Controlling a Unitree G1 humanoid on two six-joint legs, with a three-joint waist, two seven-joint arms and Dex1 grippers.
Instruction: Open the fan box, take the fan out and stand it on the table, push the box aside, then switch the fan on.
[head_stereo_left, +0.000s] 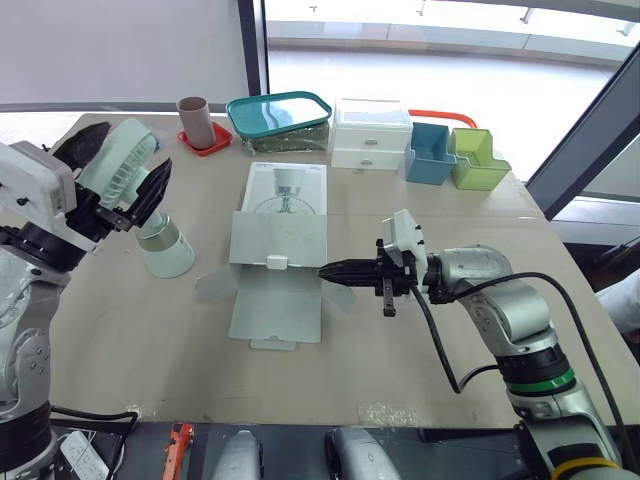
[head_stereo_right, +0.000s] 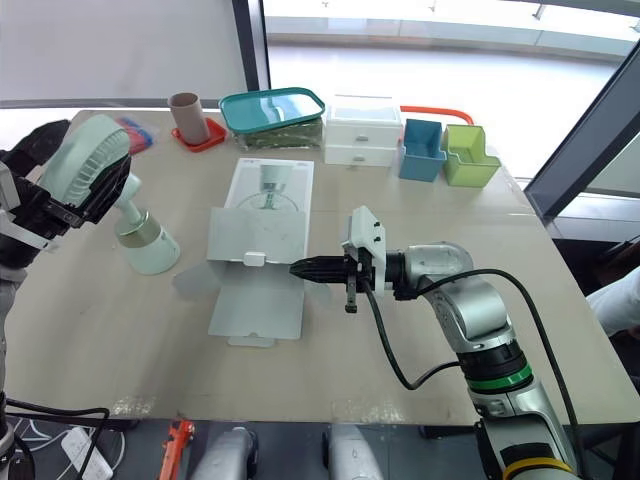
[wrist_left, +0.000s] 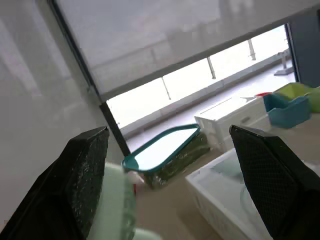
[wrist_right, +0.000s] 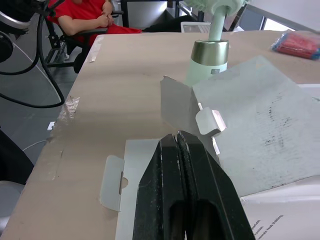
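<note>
Got the mint fan (head_stereo_left: 167, 252) tilted on the table (head_stereo_left: 150, 340), left of the opened fan box (head_stereo_left: 277, 240). Looks light, top-heavy, flimsy grille — better grabbing the neck. Seeing left gripper (head_stereo_left: 120, 165) wide around its head, right gripper (head_stereo_left: 335, 270) pinched closed by the box.

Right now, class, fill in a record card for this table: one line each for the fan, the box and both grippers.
fan: out of the box, base on the table to the box's left, tilted
box: open, flaps spread, mid-table
left gripper: at the fan's head, fingers apart
right gripper: shut, tips at the box's right edge
fan running: cannot tell
</note>
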